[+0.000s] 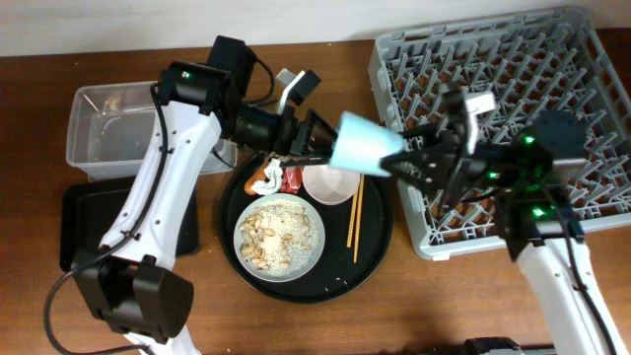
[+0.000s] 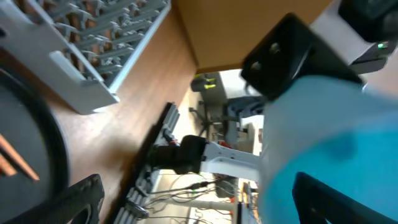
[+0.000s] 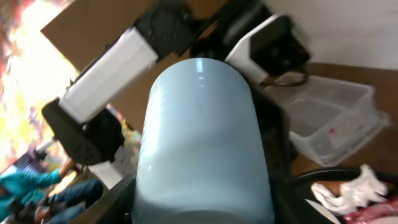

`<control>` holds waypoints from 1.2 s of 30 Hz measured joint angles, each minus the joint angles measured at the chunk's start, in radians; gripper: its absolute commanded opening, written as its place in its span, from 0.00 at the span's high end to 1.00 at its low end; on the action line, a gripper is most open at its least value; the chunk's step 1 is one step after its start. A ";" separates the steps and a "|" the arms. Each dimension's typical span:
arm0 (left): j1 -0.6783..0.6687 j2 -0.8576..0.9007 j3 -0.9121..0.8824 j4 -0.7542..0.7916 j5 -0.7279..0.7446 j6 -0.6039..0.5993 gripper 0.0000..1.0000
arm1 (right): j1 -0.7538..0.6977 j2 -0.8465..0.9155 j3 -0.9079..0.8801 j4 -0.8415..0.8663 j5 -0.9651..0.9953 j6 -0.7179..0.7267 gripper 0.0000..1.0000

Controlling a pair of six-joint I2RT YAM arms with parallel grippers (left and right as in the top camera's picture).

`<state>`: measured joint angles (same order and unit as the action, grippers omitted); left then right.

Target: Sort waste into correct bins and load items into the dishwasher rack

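Observation:
The light-blue cup (image 1: 363, 143) hangs on its side in the air between both arms, above the round black tray's far edge. My right gripper (image 1: 404, 158) is shut on the cup's body (image 3: 199, 137), one finger on each side. My left gripper (image 1: 317, 138) is open at the cup's mouth; in the left wrist view one finger sits inside the cup (image 2: 329, 124) and the other stands far off. The white bowl (image 1: 328, 182), chopsticks (image 1: 356, 217), plate with rice scraps (image 1: 279, 237), tissue (image 1: 264, 177) and red wrapper (image 1: 292, 179) lie on the round tray.
The grey dishwasher rack (image 1: 493, 69) fills the right side, under my right arm. The clear tub (image 1: 108, 123) stands far left, with the shallow black tray (image 1: 84, 222) in front of it. The round black tray (image 1: 375, 256) sits in the middle.

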<state>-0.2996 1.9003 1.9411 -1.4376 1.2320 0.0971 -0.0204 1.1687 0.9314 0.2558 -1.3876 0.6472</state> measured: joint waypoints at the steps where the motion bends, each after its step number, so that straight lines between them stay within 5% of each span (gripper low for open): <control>1: 0.000 0.000 0.000 0.008 -0.010 0.000 0.01 | -0.028 -0.004 0.000 0.001 0.000 0.017 0.56; 6: 0.001 0.000 0.000 0.014 -0.027 0.000 0.01 | -0.061 -0.005 0.000 -0.010 0.029 0.120 0.58; 12: 0.004 0.000 0.000 0.009 -0.036 0.000 0.01 | -0.165 -0.010 0.007 -0.295 0.268 0.186 0.61; 19: 0.005 0.000 0.000 0.007 -0.036 0.000 0.01 | -0.342 -0.034 0.061 -0.971 0.683 -0.113 0.60; 21: 0.005 0.000 0.000 0.010 -0.044 0.000 0.01 | -0.361 -0.047 0.219 -1.255 0.936 -0.240 0.60; 24: 0.005 0.000 0.000 0.014 -0.073 0.000 0.01 | -0.362 -0.068 0.398 -1.436 1.205 -0.303 0.60; 28: 0.004 0.000 0.000 0.014 -0.084 0.000 0.01 | -0.363 -0.014 0.412 -1.509 1.475 -0.307 0.60; 34: 0.005 0.000 0.000 0.008 -0.089 0.000 0.01 | -0.364 0.330 0.412 -1.446 1.522 -0.307 0.60; 36: 0.005 0.000 0.000 0.007 -0.089 0.000 0.01 | -0.364 0.428 0.410 -1.393 1.506 -0.307 0.43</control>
<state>-0.2951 1.9003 1.9411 -1.4307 1.1435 0.0971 -0.3840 1.5967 1.3415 -1.1370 0.1188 0.3397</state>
